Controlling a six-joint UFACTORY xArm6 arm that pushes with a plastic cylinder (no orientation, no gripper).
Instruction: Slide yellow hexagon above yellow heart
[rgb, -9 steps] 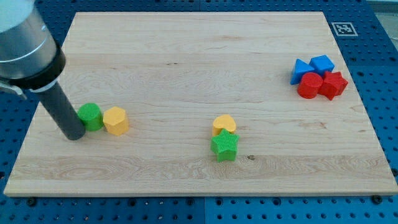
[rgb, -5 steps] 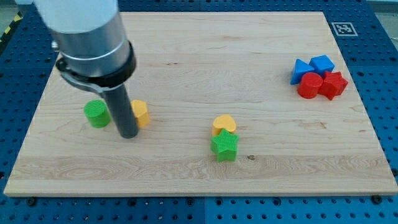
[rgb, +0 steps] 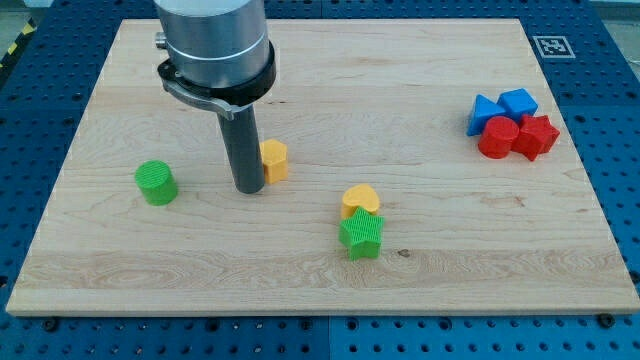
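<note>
The yellow hexagon (rgb: 274, 159) is touched on its left face by my tip (rgb: 248, 187), the end effector being a plain rod with nothing to open or close, and the yellow heart (rgb: 361, 200) lies further to the tip's right and lower. The hexagon is judged light, rigid and apt to rotate, so it is best pushed centrally. The smooth wooden bench (rgb: 320, 90) is open ahead.

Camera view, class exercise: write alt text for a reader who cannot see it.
My tip touches the left side of the yellow hexagon, which sits up-left of the yellow heart and green star. A green cylinder stands at the left; red and blue blocks cluster at the right.
</note>
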